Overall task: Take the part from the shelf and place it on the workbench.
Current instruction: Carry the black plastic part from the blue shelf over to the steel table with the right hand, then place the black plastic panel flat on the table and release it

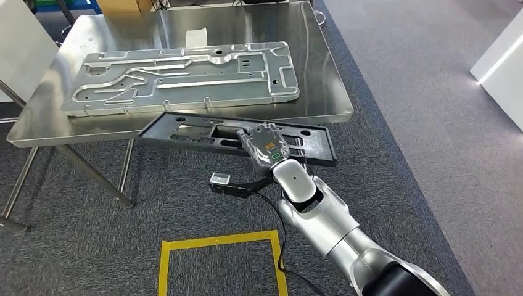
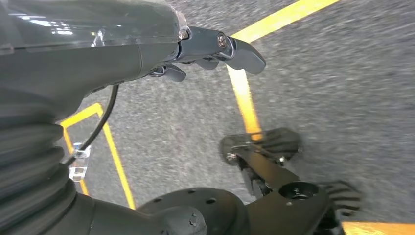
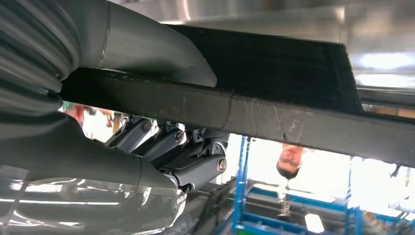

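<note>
Head view: right hand (image 1: pixel 265 143) grips the black part (image 1: pixel 203 132), a flat dark frame with cutouts, at its near long edge. Part sits just off the near edge of the steel workbench (image 1: pixel 321 80), far edge overlapping the rim in view. Large silver machined plate (image 1: pixel 185 77) lies flat on the workbench, just beyond the part. Yellow tape square (image 1: pixel 219 242) on grey carpet, on the robot's side of the workbench.

Left wrist view: left hand (image 2: pixel 215 49) hangs over carpet and yellow tape lines, fingers loosely extended, holding nothing.

Right wrist view: thumb (image 3: pixel 161 49) on one face of the part's edge, fingers (image 3: pixel 195 169) wrapped on the opposite face. Workbench steel just past the part. A person stands in the background.
</note>
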### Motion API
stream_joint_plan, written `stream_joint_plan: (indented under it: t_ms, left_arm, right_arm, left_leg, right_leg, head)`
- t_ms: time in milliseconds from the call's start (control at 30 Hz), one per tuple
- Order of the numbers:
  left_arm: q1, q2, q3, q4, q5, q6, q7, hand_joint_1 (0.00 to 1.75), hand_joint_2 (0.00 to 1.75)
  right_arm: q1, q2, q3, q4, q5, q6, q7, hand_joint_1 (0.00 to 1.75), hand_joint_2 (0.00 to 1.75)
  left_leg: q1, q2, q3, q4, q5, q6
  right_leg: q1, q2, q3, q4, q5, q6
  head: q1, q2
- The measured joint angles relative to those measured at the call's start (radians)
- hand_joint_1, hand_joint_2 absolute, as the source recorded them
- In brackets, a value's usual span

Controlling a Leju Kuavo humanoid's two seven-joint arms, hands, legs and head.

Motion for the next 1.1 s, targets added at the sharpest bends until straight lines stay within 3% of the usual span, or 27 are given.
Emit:
stream_joint_plan:
  t_ms: [33, 100, 133, 167, 200, 233, 267, 300, 333, 367, 400, 467, 533, 600, 667, 700, 733, 800, 833, 867, 933, 967, 1033, 1067, 1100]
  left_arm:
    - [0.001, 0.0, 0.0, 0.0, 0.0, 0.001, 0.0, 0.0, 1.75]
    - [0.005, 0.0, 0.0, 0.001, -0.001, 0.003, 0.001, 0.0, 1.75]
    - [0.008, 0.0, 0.0, 0.001, -0.002, 0.004, 0.002, 0.0, 1.75]
    - [0.01, 0.0, 0.0, 0.001, -0.002, 0.006, 0.002, 0.0, 1.75]
    - [0.012, 0.0, 0.0, 0.001, -0.003, 0.007, 0.004, 0.0, 1.75]
    - [0.014, 0.0, 0.0, 0.001, -0.004, 0.008, 0.005, 0.0, 1.75]
    - [0.017, 0.0, 0.001, 0.001, -0.004, 0.008, 0.007, 0.0, 1.75]
    - [0.019, 0.0, 0.001, 0.002, -0.005, 0.008, 0.009, 0.0, 1.75]
    - [0.021, 0.0, 0.001, 0.002, -0.006, 0.008, 0.011, 0.0, 1.75]
    - [0.021, 0.0, 0.001, 0.003, -0.006, 0.007, 0.013, 0.0, 1.75]
    - [0.018, 0.0, 0.001, 0.003, -0.007, 0.007, 0.014, 0.0, 1.75]
    - [0.01, 0.0, 0.001, 0.003, -0.009, 0.007, 0.016, 0.0, 1.75]
    - [0.004, 0.001, 0.001, 0.003, -0.011, 0.007, 0.017, 0.0, 1.75]
    - [0.002, 0.001, 0.001, 0.003, -0.013, 0.006, 0.018, 0.0, 1.75]
    - [0.003, 0.001, 0.001, 0.003, -0.013, 0.004, 0.019, 0.0, 1.75]
    - [0.004, 0.001, 0.001, 0.004, -0.014, 0.003, 0.019, 0.0, 1.75]
    - [0.005, 0.0, 0.001, 0.004, -0.014, 0.001, 0.019, 0.0, 1.75]
    - [0.005, -0.002, 0.001, 0.007, -0.015, -0.002, 0.02, 0.0, 1.75]
    - [0.004, -0.004, 0.001, 0.008, -0.016, -0.003, 0.02, 0.0, 1.75]
    - [0.004, -0.005, 0.001, 0.009, -0.016, -0.004, 0.021, 0.0, 1.75]
    - [0.001, -0.003, 0.001, 0.009, -0.016, -0.004, 0.021, 0.0, 1.75]
    - [-0.001, -0.002, 0.001, 0.009, -0.016, -0.004, 0.021, 0.0, 1.75]
    - [-0.005, 0.0, 0.001, 0.009, -0.016, -0.004, 0.021, 0.0, 1.75]
    - [-0.007, 0.0, 0.001, 0.009, -0.016, -0.004, 0.021, 0.0, 1.75]
    - [-0.006, 0.0, 0.001, 0.009, -0.016, -0.004, 0.021, 0.0, 1.75]
  right_arm:
    - [0.008, 0.001, -0.007, -0.008, 0.0, -0.006, 0.002, 1.75, 1.75]
    - [0.021, 0.002, -0.015, -0.017, 0.012, -0.01, 0.011, 1.75, 1.75]
    - [0.027, 0.002, -0.017, -0.018, 0.019, -0.011, 0.017, 1.75, 1.75]
    - [0.032, 0.001, -0.021, -0.019, 0.025, -0.011, 0.021, 1.75, 1.75]
    - [0.037, 0.001, -0.026, -0.019, 0.029, -0.011, 0.024, 1.75, 1.75]
    - [0.04, 0.001, -0.031, -0.018, 0.03, -0.011, 0.024, 1.75, 1.75]
    - [0.044, 0.001, -0.036, -0.017, 0.026, -0.011, 0.023, 1.75, 1.75]
    - [0.046, 0.002, -0.041, -0.016, 0.018, -0.009, 0.018, 1.75, 1.75]
    - [0.048, 0.004, -0.047, -0.014, 0.009, -0.007, 0.013, 1.75, 1.75]
    - [0.048, 0.007, -0.052, -0.013, -0.001, -0.005, 0.008, 1.75, 1.75]
    - [0.045, 0.011, -0.058, -0.013, -0.01, -0.002, 0.003, 1.75, 1.75]
    - [0.034, 0.022, -0.066, -0.013, -0.021, -0.001, -0.004, 1.75, 1.75]
    - [0.026, 0.027, -0.069, -0.012, -0.025, 0.0, -0.01, 1.75, 1.75]
    - [0.024, 0.029, -0.07, -0.01, -0.026, 0.006, -0.012, 1.75, 1.75]
    - [0.021, 0.03, -0.07, -0.009, -0.027, 0.012, -0.011, 1.75, 1.75]
    - [0.018, 0.032, -0.07, -0.009, -0.027, 0.014, -0.011, 1.75, 1.75]
    - [0.015, 0.033, -0.07, -0.009, -0.028, 0.016, -0.011, 1.75, 1.75]
    - [0.01, 0.035, -0.07, -0.003, -0.031, 0.027, -0.011, 1.75, 1.75]
    - [0.009, 0.037, -0.07, 0.002, -0.033, 0.035, -0.011, 1.75, 1.75]
    - [0.008, 0.039, -0.07, 0.006, -0.035, 0.041, -0.011, 1.75, 1.75]
    - [0.0, 0.048, -0.069, 0.009, -0.039, 0.046, -0.008, 1.75, 1.75]
    - [-0.007, 0.053, -0.069, 0.01, -0.04, 0.046, -0.007, 1.75, 1.75]
    - [-0.019, 0.06, -0.069, 0.013, -0.041, 0.045, -0.006, 1.75, 1.75]
    - [-0.022, 0.061, -0.069, 0.016, -0.042, 0.046, -0.007, 1.75, 1.75]
    - [-0.023, 0.062, -0.069, 0.019, -0.043, 0.048, -0.008, 1.75, 1.75]
  left_leg:
    - [0.0, 0.001, -0.044, 0.063, -0.01, -0.002]
    - [0.0, 0.001, -0.127, 0.146, -0.087, -0.005]
    - [0.0, 0.001, -0.158, 0.155, -0.133, -0.005]
    - [0.0, 0.002, -0.179, 0.138, -0.16, -0.004]
    - [0.0, 0.002, -0.191, 0.1, -0.153, -0.001]
    - [-0.001, 0.004, -0.196, 0.046, -0.098, 0.003]
    - [-0.003, 0.006, -0.198, -0.008, -0.014, 0.008]
    - [-0.006, 0.008, -0.194, -0.047, 0.061, 0.012]
    - [-0.01, 0.009, -0.188, -0.07, 0.116, 0.016]
    - [-0.012, 0.009, -0.18, -0.077, 0.134, 0.019]
    - [-0.012, 0.008, -0.168, -0.077, 0.127, 0.023]
    - [-0.009, 0.004, -0.142, -0.088, 0.113, 0.035]
    - [-0.006, 0.001, -0.111, -0.101, 0.094, 0.043]
    - [-0.005, -0.006, -0.076, -0.108, 0.068, 0.047]
    - [-0.004, -0.016, -0.036, -0.111, 0.036, 0.045]
    - [-0.004, -0.02, -0.014, -0.111, 0.018, 0.043]
    - [-0.004, -0.024, 0.008, -0.112, 0.0, 0.041]
    - [-0.005, -0.031, 0.049, -0.113, -0.037, 0.033]
    - [-0.005, -0.034, 0.064, -0.12, -0.053, 0.027]
    - [-0.006, -0.036, 0.079, -0.122, -0.06, 0.021]
    - [-0.006, -0.035, 0.083, -0.104, -0.043, 0.009]
    - [-0.006, -0.028, 0.065, -0.059, -0.018, 0.005]
    - [-0.004, -0.015, -0.014, 0.064, 0.007, -0.003]
    - [-0.003, -0.01, -0.06, 0.117, -0.01, -0.007]
    - [-0.002, -0.007, -0.099, 0.146, -0.052, -0.01]
  right_leg:
    - [0.001, -0.003, 0.018, -0.004, -0.013, -0.004]
    - [0.002, -0.009, 0.058, -0.006, -0.045, -0.007]
    - [0.003, -0.013, 0.08, -0.007, -0.063, -0.008]
    - [0.004, -0.015, 0.104, -0.007, -0.081, -0.006]
    - [0.005, -0.017, 0.129, -0.007, -0.101, -0.005]
    - [0.006, -0.02, 0.151, -0.008, -0.12, -0.003]
    - [0.007, -0.021, 0.172, -0.007, -0.14, 0.001]
    - [0.009, -0.022, 0.188, -0.006, -0.158, 0.005]
    - [0.009, -0.022, 0.202, -0.007, -0.175, 0.011]
    - [0.01, -0.02, 0.215, -0.002, -0.182, 0.018]
    - [0.01, -0.018, 0.218, 0.011, -0.18, 0.025]
    - [0.007, -0.015, 0.181, 0.095, -0.145, 0.037]
    - [0.002, -0.011, 0.088, 0.217, -0.133, 0.047]
    - [-0.001, -0.009, -0.01, 0.295, -0.194, 0.054]
    - [-0.004, -0.009, -0.075, 0.289, -0.27, 0.056]
    - [-0.003, -0.009, -0.092, 0.255, -0.274, 0.055]
    - [-0.001, -0.008, -0.101, 0.204, -0.234, 0.05]
    - [0.006, -0.004, -0.108, 0.094, -0.056, 0.034]
    - [0.011, -0.001, -0.104, 0.062, 0.018, 0.025]
    - [0.013, 0.002, -0.098, 0.045, 0.057, 0.017]
    - [0.011, 0.003, -0.069, 0.032, 0.045, 0.004]
    - [0.008, 0.003, -0.05, 0.02, 0.036, -0.003]
    - [0.003, 0.004, -0.009, 0.001, 0.015, -0.011]
    - [0.002, 0.003, 0.013, -0.006, 0.0, -0.014]
    - [0.001, 0.003, 0.036, -0.01, -0.015, -0.014]
  head:
    - [-0.001, 0.0]
    - [-0.001, 0.0]
    - [-0.001, 0.0]
    - [-0.001, 0.0]
    - [-0.001, 0.0]
    - [-0.001, 0.0]
    - [-0.001, 0.0]
    - [-0.002, 0.0]
    - [-0.002, 0.0]
    - [-0.003, 0.0]
    - [-0.003, 0.0]
    - [-0.003, 0.0]
    - [-0.002, 0.0]
    - [-0.001, 0.0]
    - [0.0, 0.0]
    - [0.0, 0.0]
    - [0.0, 0.0]
    - [0.0, 0.0]
    - [-0.001, 0.0]
    - [0.0, 0.0]
    - [0.0, 0.0]
    - [-0.002, 0.0]
    - [-0.009, 0.0]
    - [-0.012, 0.0]
    - [-0.013, 0.0]
